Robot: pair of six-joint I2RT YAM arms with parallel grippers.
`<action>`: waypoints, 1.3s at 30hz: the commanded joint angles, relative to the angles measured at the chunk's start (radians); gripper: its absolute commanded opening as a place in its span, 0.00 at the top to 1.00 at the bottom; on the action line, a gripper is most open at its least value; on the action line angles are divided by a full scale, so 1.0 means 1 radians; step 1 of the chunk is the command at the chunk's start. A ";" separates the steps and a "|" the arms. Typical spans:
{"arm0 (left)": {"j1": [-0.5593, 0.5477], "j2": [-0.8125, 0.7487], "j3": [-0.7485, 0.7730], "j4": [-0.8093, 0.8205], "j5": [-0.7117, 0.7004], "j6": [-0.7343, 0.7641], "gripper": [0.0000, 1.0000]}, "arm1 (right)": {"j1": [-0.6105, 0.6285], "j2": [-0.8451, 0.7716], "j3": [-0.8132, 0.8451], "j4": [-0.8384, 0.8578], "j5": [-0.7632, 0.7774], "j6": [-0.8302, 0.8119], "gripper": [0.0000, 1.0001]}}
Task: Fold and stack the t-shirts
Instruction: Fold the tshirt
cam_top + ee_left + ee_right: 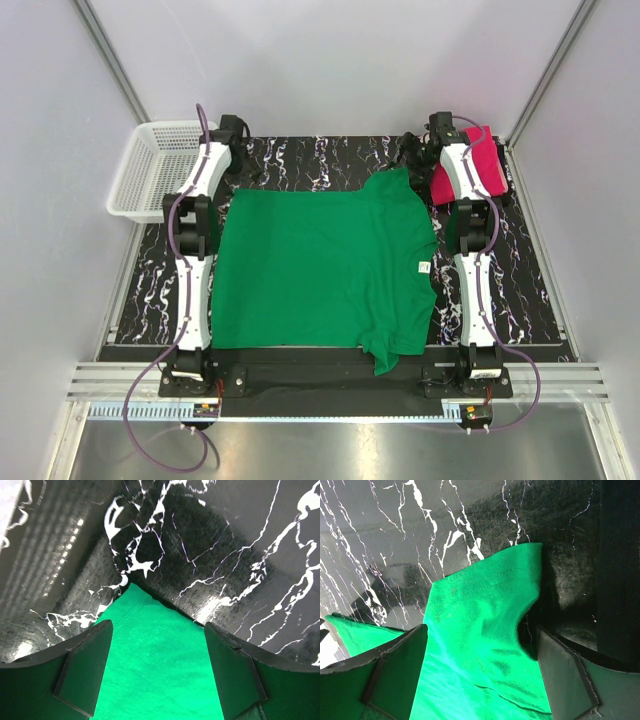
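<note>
A bright green t-shirt lies spread flat on the black marbled table, its neck label near the right edge and one sleeve hanging over the near edge. My left gripper is open, low over the shirt's far left corner. In the left wrist view that corner lies between the spread fingers of the gripper. My right gripper is open over the far right sleeve. In the right wrist view the sleeve lies rumpled between the fingers of the gripper. A folded hot pink t-shirt sits at the back right, partly behind the right arm.
A white mesh basket stands on the table's back left corner. Grey walls close in the back and both sides. Bare marbled table shows to the right of the right arm.
</note>
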 commanded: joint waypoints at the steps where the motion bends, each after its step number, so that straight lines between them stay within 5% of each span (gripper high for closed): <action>1: 0.000 0.024 0.019 -0.006 -0.043 0.013 0.21 | -0.005 -0.067 0.000 -0.020 -0.028 -0.008 0.07; 39: -0.017 0.109 0.097 -0.070 -0.156 0.005 0.34 | -0.068 -0.107 -0.029 -0.010 -0.138 0.006 0.08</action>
